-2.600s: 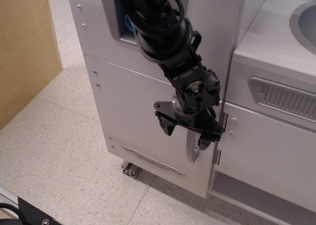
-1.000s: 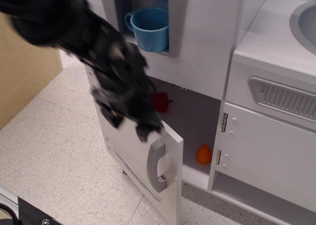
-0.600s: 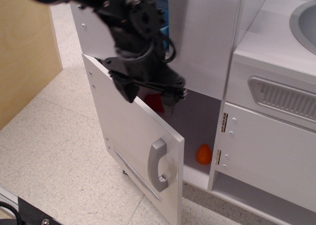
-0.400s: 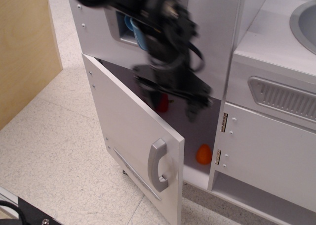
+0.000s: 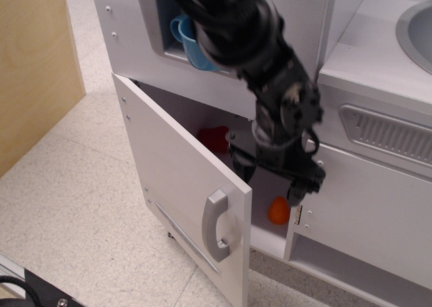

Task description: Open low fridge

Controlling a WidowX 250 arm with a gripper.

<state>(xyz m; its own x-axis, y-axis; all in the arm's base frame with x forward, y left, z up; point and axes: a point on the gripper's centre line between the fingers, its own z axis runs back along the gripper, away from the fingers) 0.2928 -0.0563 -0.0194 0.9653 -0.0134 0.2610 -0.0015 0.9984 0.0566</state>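
Observation:
The low fridge door (image 5: 179, 185) is a pale grey panel with a curved grey handle (image 5: 214, 225) and a slim vent strip. It stands swung open toward the left, hinged at its left edge. Inside the compartment lie a red toy (image 5: 214, 138) and an orange toy (image 5: 277, 211). My gripper (image 5: 270, 177) hangs in front of the open compartment, right of the door's free edge and above the orange toy. Its fingers are apart and hold nothing.
Above the door, a grey panel holds a niche with a blue cup (image 5: 191, 40). To the right stands a white cabinet door (image 5: 368, 216) with hinges, a grille (image 5: 391, 135) above it and a sink rim (image 5: 415, 30). A wooden panel (image 5: 34, 71) stands left.
The fridge door went from shut to swung open. My gripper let go of the handle, rose, then swept right and down in front of the open compartment.

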